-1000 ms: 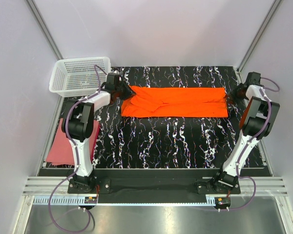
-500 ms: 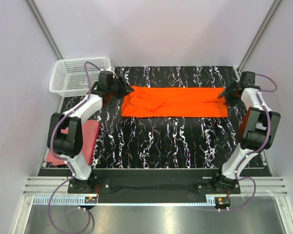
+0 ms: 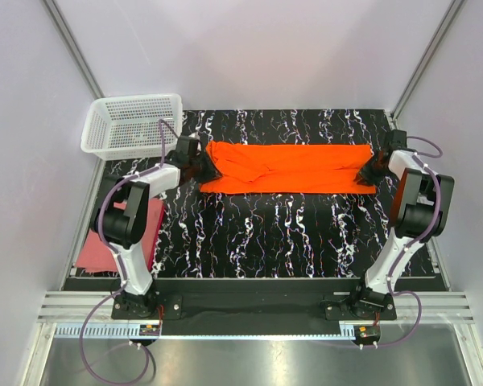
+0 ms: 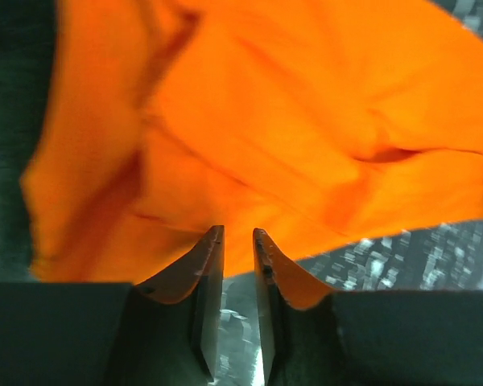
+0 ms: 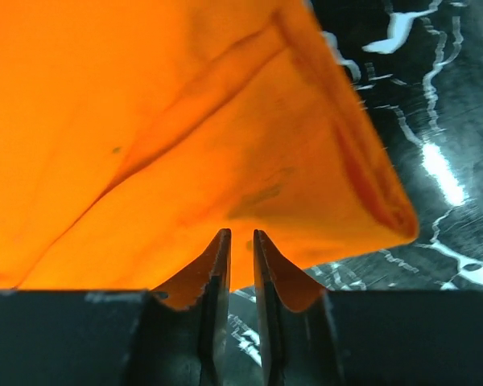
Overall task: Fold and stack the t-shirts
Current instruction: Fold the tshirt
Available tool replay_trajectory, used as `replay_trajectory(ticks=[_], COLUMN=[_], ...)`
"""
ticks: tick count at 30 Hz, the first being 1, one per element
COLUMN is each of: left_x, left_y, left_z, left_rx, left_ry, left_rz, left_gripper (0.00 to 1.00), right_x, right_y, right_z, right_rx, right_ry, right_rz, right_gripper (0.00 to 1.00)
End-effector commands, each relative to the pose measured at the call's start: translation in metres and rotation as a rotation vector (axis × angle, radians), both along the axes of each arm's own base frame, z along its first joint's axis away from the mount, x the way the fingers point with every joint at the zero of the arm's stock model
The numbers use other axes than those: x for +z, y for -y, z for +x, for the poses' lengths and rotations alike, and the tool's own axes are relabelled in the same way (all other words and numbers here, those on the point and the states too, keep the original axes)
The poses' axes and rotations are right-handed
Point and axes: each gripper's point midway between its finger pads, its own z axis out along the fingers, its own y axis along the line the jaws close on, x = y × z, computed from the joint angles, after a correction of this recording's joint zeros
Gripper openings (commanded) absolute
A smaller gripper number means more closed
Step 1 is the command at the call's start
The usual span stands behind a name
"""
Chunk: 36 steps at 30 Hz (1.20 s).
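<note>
The bright orange t-shirt point(image 3: 288, 167) lies as a long folded band across the far half of the black marbled table point(image 3: 274, 233). My left gripper point(image 3: 200, 168) is at its left end. In the left wrist view the jaws point(image 4: 237, 233) stand nearly together over the cloth with nothing between their tips. My right gripper point(image 3: 369, 173) is at the right end and pinches nothing yet. The dusty pink-red t-shirt point(image 3: 95, 249) lies flat at the table's left edge, partly hidden by the left arm.
A white mesh basket point(image 3: 133, 125) stands at the far left corner, just behind the left arm. Metal frame posts rise at both far corners. The table's front rail point(image 3: 258, 305) holds both arm bases.
Both grippers have moved a little toward the near side and down onto the ends of the orange shirt. The shirt's left end lies as it did before.
</note>
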Motion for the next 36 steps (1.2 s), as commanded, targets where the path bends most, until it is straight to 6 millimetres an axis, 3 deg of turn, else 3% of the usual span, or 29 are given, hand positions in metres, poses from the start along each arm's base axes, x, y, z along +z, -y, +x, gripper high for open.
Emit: replay_trajectory(ticks=[1, 6, 9, 13, 17, 19, 20, 21, 22, 23, 24, 27, 29, 31, 32, 35, 36], left_x=[-0.029, -0.045, -0.033, 0.009, 0.054, 0.066, 0.074, 0.078, 0.069, 0.077, 0.063, 0.059, 0.044, 0.036, 0.033, 0.023, 0.016], left_y=[-0.034, -0.049, -0.056, -0.054, -0.03, -0.019, -0.004, 0.007, 0.02, 0.037, 0.049, 0.071, 0.077, 0.074, 0.074, 0.075, 0.078], left_z=[0.005, -0.005, -0.006, -0.004, 0.0, 0.002, 0.003, 0.005, 0.005, 0.008, 0.009, 0.014, 0.017, 0.022, 0.023, 0.029, 0.029], left_rx=[0.087, 0.141, 0.16, 0.144, 0.079, 0.062, 0.03, 0.002, -0.04, -0.067, -0.098, -0.105, -0.089, -0.059, -0.052, -0.044, -0.052], left_ry=[-0.043, -0.105, -0.072, 0.025, 0.131, 0.16, 0.184, 0.195, 0.174, 0.187, 0.152, 0.14, 0.11, 0.105, 0.104, 0.101, 0.087], left_rz=[0.083, 0.105, 0.133, 0.164, 0.191, 0.167, 0.146, 0.124, 0.106, 0.078, 0.061, 0.043, 0.048, 0.059, 0.062, 0.066, 0.062], left_gripper=[0.22, 0.18, 0.18, 0.19, 0.24, 0.26, 0.26, 0.27, 0.27, 0.26, 0.26, 0.25, 0.24, 0.23, 0.23, 0.22, 0.22], right_x=[-0.017, -0.033, -0.033, -0.023, 0.0, 0.017, 0.021, 0.028, 0.034, 0.037, 0.041, 0.044, 0.047, 0.052, 0.047, 0.041, 0.043], right_y=[0.025, 0.051, 0.056, 0.051, 0.049, 0.044, 0.042, 0.041, 0.041, 0.039, 0.035, 0.013, -0.021, -0.056, -0.068, -0.095, -0.1], right_z=[-0.005, -0.025, -0.032, -0.033, -0.031, -0.028, -0.027, -0.025, -0.02, -0.018, -0.012, -0.002, 0.011, 0.021, 0.024, 0.034, 0.04], right_rx=[-0.051, -0.129, -0.144, -0.134, -0.136, -0.126, -0.122, -0.118, -0.116, -0.109, -0.095, -0.03, 0.071, 0.163, 0.193, 0.254, 0.264], right_ry=[-0.039, -0.111, -0.129, -0.114, -0.064, -0.022, -0.011, 0.006, 0.025, 0.035, 0.049, 0.064, 0.08, 0.101, 0.096, 0.105, 0.121], right_rz=[-0.076, -0.107, -0.133, -0.117, -0.128, -0.114, -0.114, -0.114, -0.112, -0.105, -0.1, -0.071, -0.078, -0.085, -0.082, -0.076, -0.07], right_gripper=[0.24, 0.23, 0.24, 0.24, 0.28, 0.35, 0.37, 0.38, 0.42, 0.44, 0.46, 0.54, 0.58, 0.55, 0.46, 0.29, 0.18])
